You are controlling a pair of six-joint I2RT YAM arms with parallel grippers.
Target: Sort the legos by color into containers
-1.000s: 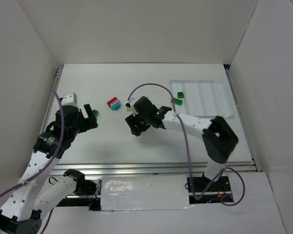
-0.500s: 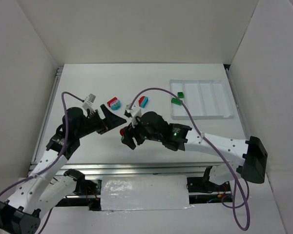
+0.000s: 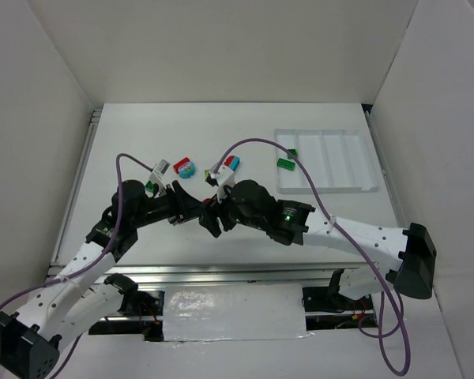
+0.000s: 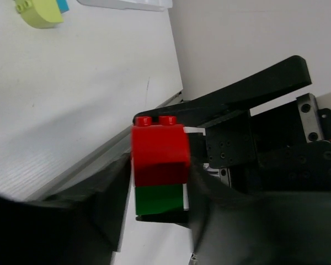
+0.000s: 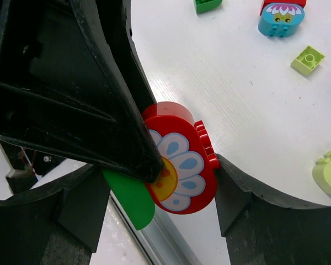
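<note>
Right claw (image 5: 160,185) clamped on red-on-green lego pair (image 5: 179,165), fingers on stud end and green base. Left claw (image 4: 157,190) clamped across same pair's sides, one fingertip (image 5: 146,157) on flower print. Past claws, on table: teal-red lego (image 5: 280,16), small yellow-green lego (image 5: 307,59). Farthest from claws: white tray (image 3: 336,162), dark green lego (image 3: 293,152) in compartment nearest claws.

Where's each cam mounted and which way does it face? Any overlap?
Top external: above, behind the bases, looking down; both arms, left gripper and right gripper tip to tip mid-table, tray far right.
Left wrist: looks along its own fingers at the red-on-green pair.
Right wrist: looks along its fingers at the same pair; a left finger crosses in.
Both wrist views share that pair.
</note>
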